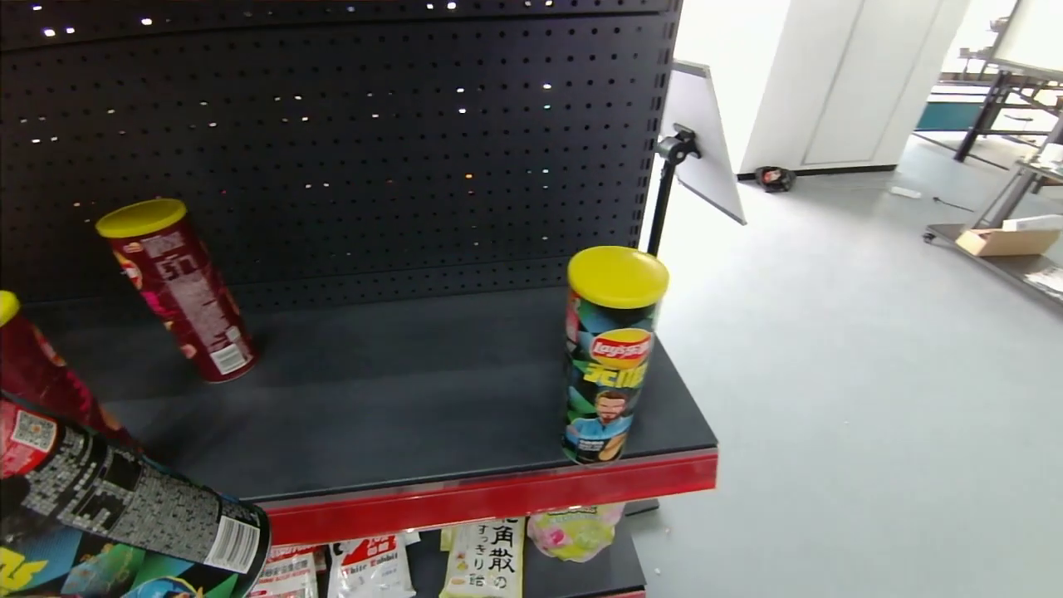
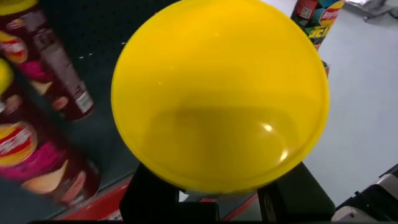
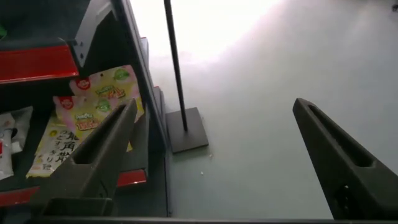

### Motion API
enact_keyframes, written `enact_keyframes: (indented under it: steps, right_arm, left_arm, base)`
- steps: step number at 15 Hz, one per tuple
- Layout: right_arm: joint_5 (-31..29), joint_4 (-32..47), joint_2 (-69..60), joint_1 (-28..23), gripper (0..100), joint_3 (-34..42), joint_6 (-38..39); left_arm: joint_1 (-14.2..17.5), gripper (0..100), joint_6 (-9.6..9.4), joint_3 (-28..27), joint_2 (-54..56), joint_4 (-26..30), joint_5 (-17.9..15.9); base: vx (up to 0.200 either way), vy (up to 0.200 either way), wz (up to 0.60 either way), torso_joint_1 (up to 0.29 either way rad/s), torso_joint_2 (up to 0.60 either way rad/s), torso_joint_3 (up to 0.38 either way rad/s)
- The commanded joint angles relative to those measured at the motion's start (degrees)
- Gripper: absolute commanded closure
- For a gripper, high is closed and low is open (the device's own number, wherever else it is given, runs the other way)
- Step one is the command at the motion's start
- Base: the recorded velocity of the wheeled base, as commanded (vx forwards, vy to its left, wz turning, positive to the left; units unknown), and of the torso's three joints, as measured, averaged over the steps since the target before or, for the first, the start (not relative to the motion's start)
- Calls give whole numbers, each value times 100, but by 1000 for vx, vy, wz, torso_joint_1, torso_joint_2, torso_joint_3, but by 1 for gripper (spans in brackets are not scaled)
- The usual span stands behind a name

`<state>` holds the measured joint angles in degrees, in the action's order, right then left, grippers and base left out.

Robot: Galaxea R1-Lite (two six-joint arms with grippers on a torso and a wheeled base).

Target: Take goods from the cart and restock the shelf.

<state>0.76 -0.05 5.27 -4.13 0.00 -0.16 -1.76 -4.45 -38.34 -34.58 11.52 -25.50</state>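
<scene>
**Tube of crisps in the left gripper, off the shelf's front left corner**

The held can (image 1: 124,523), a dark printed tube with a barcode, lies tilted at about 7 o'clock in the head view, in front of the shelf's red edge strip (image 1: 498,494) and not resting on the board. The left wrist view faces its yellow lid (image 2: 221,93). The left gripper (image 2: 221,198) is clamped on the tube, with its dark fingers (image 2: 155,199) showing on either side beneath the lid.

Taking the shelf board (image 1: 399,390) as a dial, a blue-green can (image 1: 610,365) with a yellow lid stands at 4 o'clock, right at the front edge. A red can (image 1: 178,291) stands at 10 o'clock, near the black pegboard (image 1: 374,149). A second red can (image 1: 33,374) stands at 8 o'clock, just behind the held can.

Snack bags (image 1: 486,556) lie on the lower shelf, at 6 o'clock under the strip.

The right gripper (image 3: 214,106) hangs empty with its fingers spread wide. It is over the grey floor (image 3: 267,74), beside the lower shelf and near a thin stand pole (image 3: 174,62) on a square base.
</scene>
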Motion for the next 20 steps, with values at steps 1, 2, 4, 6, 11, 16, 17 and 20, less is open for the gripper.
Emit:
enact_keyframes:
  steps: [1, 2, 4, 6, 11, 16, 17, 20]
  right_arm:
    - [4, -4, 27, 0, 0, 0, -2]
    - [4, -4, 27, 0, 0, 0, -2]
    - [4, -4, 27, 0, 0, 0, 7]
    - [4, -4, 27, 0, 0, 0, 7]
    - [4, -4, 27, -9, 0, 0, 16]
    - [4, -4, 27, -9, 0, 0, 25]
    - [4, -4, 27, -9, 0, 0, 25]
    - [4, -4, 27, -9, 0, 0, 25]
  left_arm:
    - [0, 100, 6, 2, -4, -1, 10]
    - [9, 100, 58, -16, -4, -9, 28]
    - [26, 100, 199, -51, -4, -9, 45]
    - [26, 100, 225, -42, -13, -9, 142]
    - [17, 100, 225, -200, -584, -150, 116]
    - [-545, 100, 190, -227, -1859, -1073, 72]
    - [-756, 100, 190, -227, -1982, -1143, 72]
    - [-1134, 100, 190, -350, -2606, -1504, 72]
  base:
    - [0, 0, 0, 0, 0, 0]
    - [0, 0, 0, 0, 0, 0]
    - [0, 0, 0, 0, 0, 0]
    - [0, 0, 0, 0, 0, 0]
    - [0, 0, 0, 0, 0, 0]
    - [0, 0, 0, 0, 0, 0]
    - [0, 0, 0, 0, 0, 0]
    - [0, 0, 0, 0, 0, 0]
